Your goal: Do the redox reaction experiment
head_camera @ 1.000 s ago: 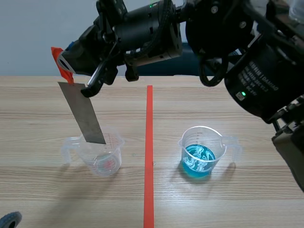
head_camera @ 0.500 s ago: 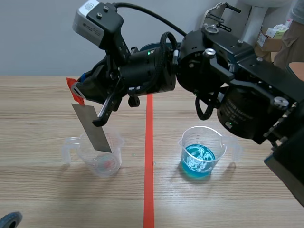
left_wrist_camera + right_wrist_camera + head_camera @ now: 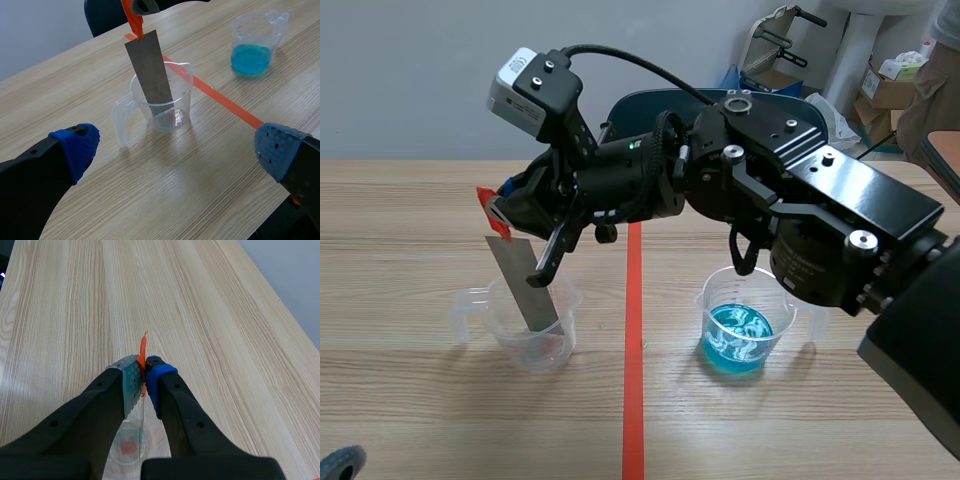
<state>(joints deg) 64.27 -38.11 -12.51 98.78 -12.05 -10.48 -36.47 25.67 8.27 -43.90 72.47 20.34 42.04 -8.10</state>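
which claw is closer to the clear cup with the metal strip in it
Right. The right claw hangs just above the clear cup, shut on the metal strip whose lower end is inside it. The left claw is open, set back from the cup.

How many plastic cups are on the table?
2. The clear cup sits left of the orange tape line, metal strip dipping into it; the blue-liquid cup sits right of the line. None seems hidden.

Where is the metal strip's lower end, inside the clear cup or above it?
Inside. The tilted metal strip has its lower end below the rim of the clear cup; the right end effector grips its top.
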